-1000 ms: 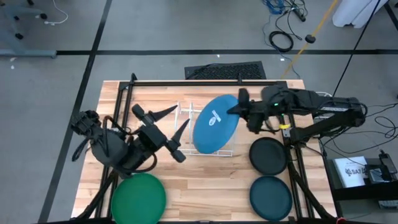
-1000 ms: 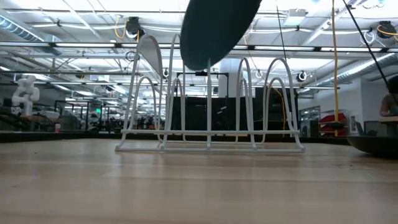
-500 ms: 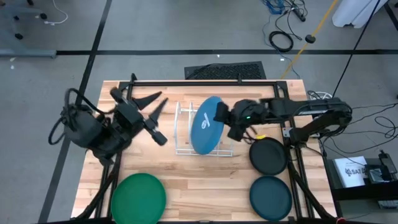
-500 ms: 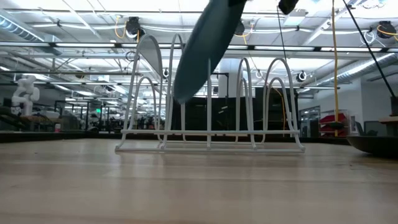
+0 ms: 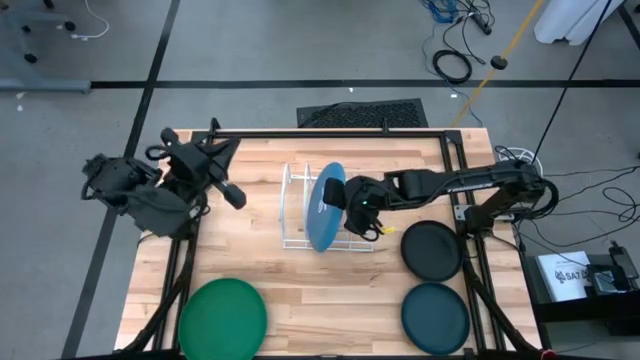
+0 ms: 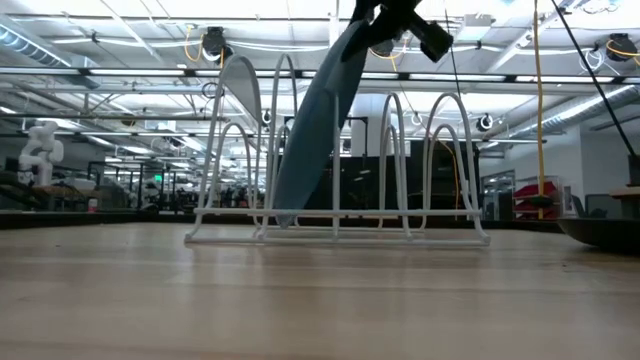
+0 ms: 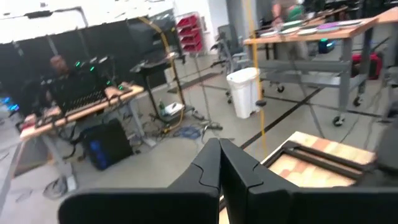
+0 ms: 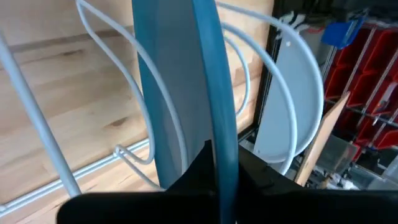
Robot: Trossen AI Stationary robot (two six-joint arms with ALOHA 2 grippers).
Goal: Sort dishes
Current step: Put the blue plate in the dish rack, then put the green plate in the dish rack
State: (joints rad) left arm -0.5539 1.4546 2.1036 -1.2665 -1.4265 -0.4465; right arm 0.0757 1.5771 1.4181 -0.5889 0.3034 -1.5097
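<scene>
Right now the right gripper [image 5: 352,200] is pinched tight on the rim of the blue plate [image 5: 325,207], holding it on edge inside the white wire rack [image 5: 300,243] at the middle of the table [image 5: 300,290]. From table height the blue plate [image 6: 315,120] leans, its lower edge down at the rack's base wires and its top tipped to the right, with the wire rack [image 6: 430,160] looping up on both sides. The right wrist camera looks straight along the plate's rim [image 8: 214,74], dark fingers [image 8: 193,171] clamped on either side of it.

Over at the far left corner, the left gripper [image 5: 218,160] hangs above the table edge with its fingers [image 7: 233,168] pressed together, holding nothing.

The green plate [image 5: 223,318] lies flat at the near left. The black plate [image 5: 432,250] lies right of the rack, and the dark teal plate [image 5: 435,313] sits just nearer than it.
</scene>
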